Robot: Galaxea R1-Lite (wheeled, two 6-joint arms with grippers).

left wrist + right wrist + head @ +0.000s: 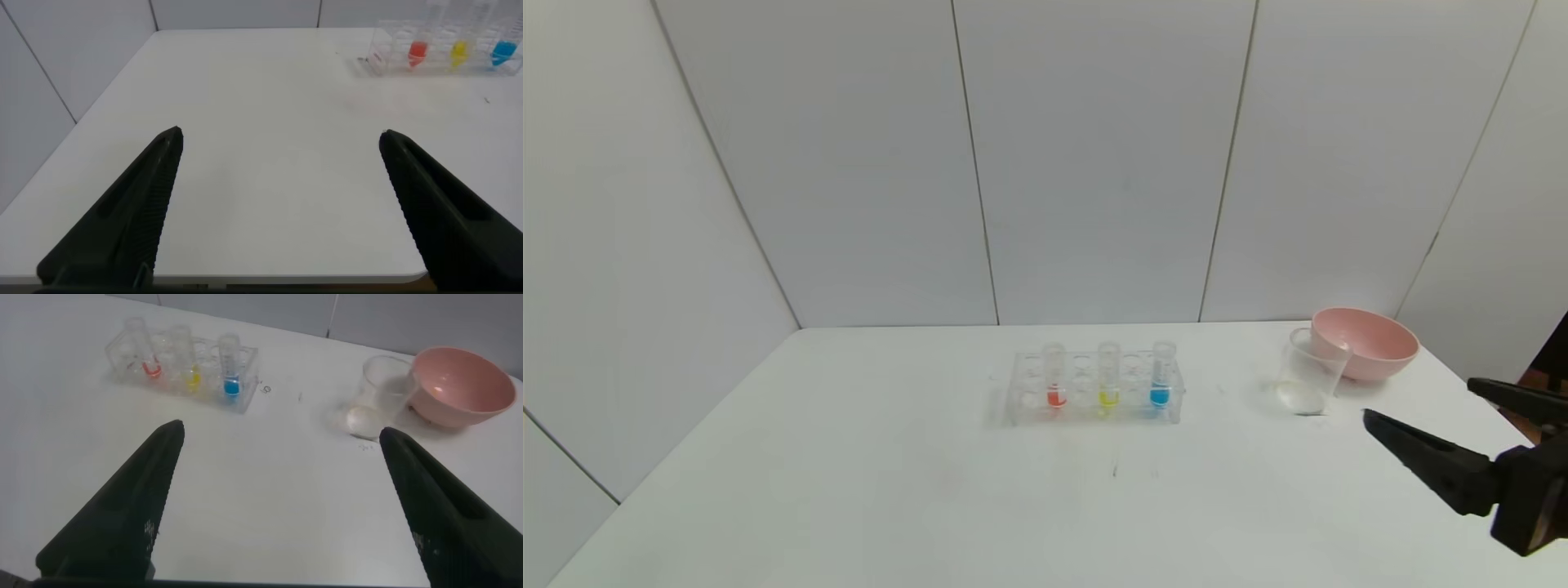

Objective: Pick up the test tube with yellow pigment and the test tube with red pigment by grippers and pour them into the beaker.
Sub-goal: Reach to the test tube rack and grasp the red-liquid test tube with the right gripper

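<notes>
A clear rack point(1094, 390) stands mid-table and holds three tubes upright. The red-pigment tube point(1055, 377) is on the left, the yellow-pigment tube point(1107, 377) in the middle, a blue-liquid tube point(1162, 376) on the right. The clear beaker point(1308, 371) stands to the right, touching a pink bowl. My right gripper point(1421, 402) is open and empty at the table's right edge, near the beaker. In the right wrist view the red tube point(145, 353), the yellow tube point(188, 359) and the beaker point(381, 397) lie beyond its gripper point(280, 434). My left gripper point(280, 139) is open and empty over the table's front left; it is outside the head view.
A pink bowl point(1368, 343) sits at the back right behind the beaker. White wall panels close the back and left. The table's right edge point(1482, 400) runs close to my right gripper. A small dark mark point(1115, 471) lies in front of the rack.
</notes>
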